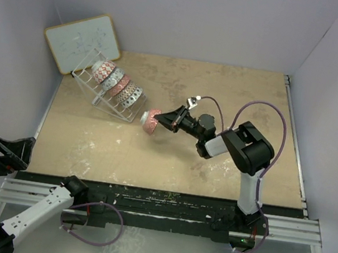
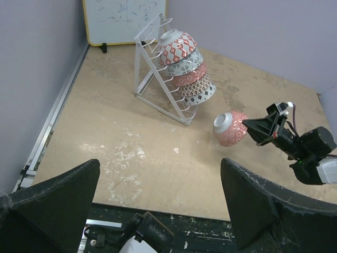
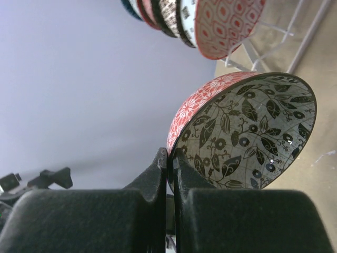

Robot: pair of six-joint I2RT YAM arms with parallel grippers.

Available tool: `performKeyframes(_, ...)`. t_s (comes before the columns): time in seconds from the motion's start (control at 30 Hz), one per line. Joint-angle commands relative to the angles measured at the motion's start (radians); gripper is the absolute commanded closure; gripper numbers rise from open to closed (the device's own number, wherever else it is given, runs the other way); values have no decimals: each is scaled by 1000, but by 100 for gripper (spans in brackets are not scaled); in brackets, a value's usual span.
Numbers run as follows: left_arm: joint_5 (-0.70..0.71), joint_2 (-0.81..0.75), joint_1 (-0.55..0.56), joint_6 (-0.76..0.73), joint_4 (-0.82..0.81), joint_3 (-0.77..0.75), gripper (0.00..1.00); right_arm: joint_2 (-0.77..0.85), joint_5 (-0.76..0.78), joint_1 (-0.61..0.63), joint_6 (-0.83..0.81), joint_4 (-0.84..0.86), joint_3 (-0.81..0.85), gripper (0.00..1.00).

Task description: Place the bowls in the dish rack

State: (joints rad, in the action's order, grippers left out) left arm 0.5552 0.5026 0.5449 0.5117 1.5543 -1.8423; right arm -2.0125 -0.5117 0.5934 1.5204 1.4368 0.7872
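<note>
My right gripper (image 1: 161, 120) (image 3: 169, 154) is shut on the rim of a red-pink bowl (image 1: 151, 121) (image 2: 231, 128) (image 3: 253, 132) with a black leaf pattern inside. It holds the bowl on edge just above the table, beside the low front end of the white wire dish rack (image 1: 118, 112) (image 2: 148, 79). Several bowls (image 1: 116, 82) (image 2: 187, 68) (image 3: 221, 23) stand on edge in a row in the rack. My left gripper (image 1: 8, 151) (image 2: 159, 168) is open and empty, at the near left off the table edge.
A wood-framed whiteboard (image 1: 83, 42) (image 2: 124, 21) leans at the back left behind the rack. Walls close the table at left, back and right. A black rail (image 1: 165, 198) runs along the near edge.
</note>
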Motion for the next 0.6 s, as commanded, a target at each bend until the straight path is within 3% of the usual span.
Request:
performKeyframes(0.0, 11, 37, 6, -24, -8, -18, 1, 47, 76, -24, 72, 507, 53, 100)
performKeyframes(0.57, 22, 30, 6, -28, -11, 7, 1, -161, 270, -31, 249, 509, 193, 100)
